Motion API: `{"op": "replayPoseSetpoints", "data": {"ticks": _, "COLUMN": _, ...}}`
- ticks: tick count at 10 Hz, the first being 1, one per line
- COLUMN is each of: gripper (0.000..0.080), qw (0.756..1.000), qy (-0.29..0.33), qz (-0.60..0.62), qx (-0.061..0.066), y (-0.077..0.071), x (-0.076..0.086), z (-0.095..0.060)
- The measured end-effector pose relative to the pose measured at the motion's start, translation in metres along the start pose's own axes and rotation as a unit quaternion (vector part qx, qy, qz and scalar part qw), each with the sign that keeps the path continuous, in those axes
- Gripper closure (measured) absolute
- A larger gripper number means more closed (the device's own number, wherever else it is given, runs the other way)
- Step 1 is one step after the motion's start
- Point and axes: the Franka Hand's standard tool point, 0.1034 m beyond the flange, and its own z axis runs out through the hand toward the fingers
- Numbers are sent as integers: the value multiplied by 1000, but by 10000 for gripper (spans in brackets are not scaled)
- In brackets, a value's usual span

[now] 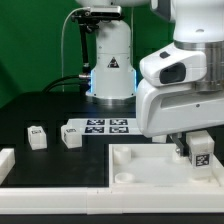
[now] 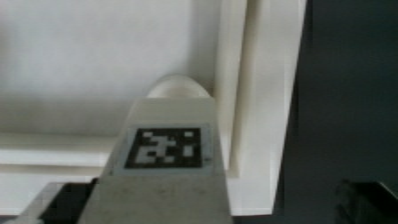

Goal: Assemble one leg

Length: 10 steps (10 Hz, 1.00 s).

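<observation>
My gripper [image 1: 197, 150] is open around a white leg [image 1: 199, 151] with a black-and-white tag on its face. The leg is upright over the far right part of the white tabletop [image 1: 130, 168]. In the wrist view the leg [image 2: 169, 150] runs from my gripper [image 2: 178, 205] down toward the tabletop [image 2: 71, 60], its rounded tip close to the raised rim [image 2: 267, 90]. I cannot tell whether the tip touches. Two more tagged legs [image 1: 37, 137] [image 1: 70, 136] stand loose on the black table at the exterior view's left.
The marker board [image 1: 103, 126] lies behind the tabletop, in front of the arm's base [image 1: 110, 70]. A white part [image 1: 5, 160] sits at the far left edge. A white rail [image 1: 50, 196] runs along the front. Black table [image 2: 347, 100] shows beyond the tabletop's rim.
</observation>
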Motion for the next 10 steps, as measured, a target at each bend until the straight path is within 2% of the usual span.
{"op": "replayPoseSetpoints", "data": {"ticks": 2, "gripper": 150, "qw": 1000, "qy": 3, "qz": 2, "qx": -1, "y": 4, "x": -2, "z": 3}}
{"op": "replayPoseSetpoints", "data": {"ticks": 3, "gripper": 284, "qw": 1000, "qy": 3, "qz": 0, "qx": -1, "y": 6, "x": -2, "z": 3}}
{"op": "replayPoseSetpoints", "data": {"ticks": 4, "gripper": 284, "qw": 1000, "qy": 3, "qz": 0, "qx": -1, "y": 6, "x": -2, "z": 3}}
{"op": "replayPoseSetpoints", "data": {"ticks": 5, "gripper": 453, "qw": 1000, "qy": 3, "qz": 0, "qx": -1, "y": 6, "x": -2, "z": 3}}
{"op": "replayPoseSetpoints", "data": {"ticks": 6, "gripper": 509, "qw": 1000, "qy": 2, "qz": 0, "qx": -1, "y": 6, "x": -2, "z": 4}}
{"op": "replayPoseSetpoints", "data": {"ticks": 9, "gripper": 509, "qw": 1000, "qy": 2, "qz": 10, "qx": -1, "y": 6, "x": -2, "z": 4}}
{"op": "replayPoseSetpoints", "data": {"ticks": 10, "gripper": 509, "qw": 999, "qy": 3, "qz": 50, "qx": 2, "y": 5, "x": -2, "z": 4}}
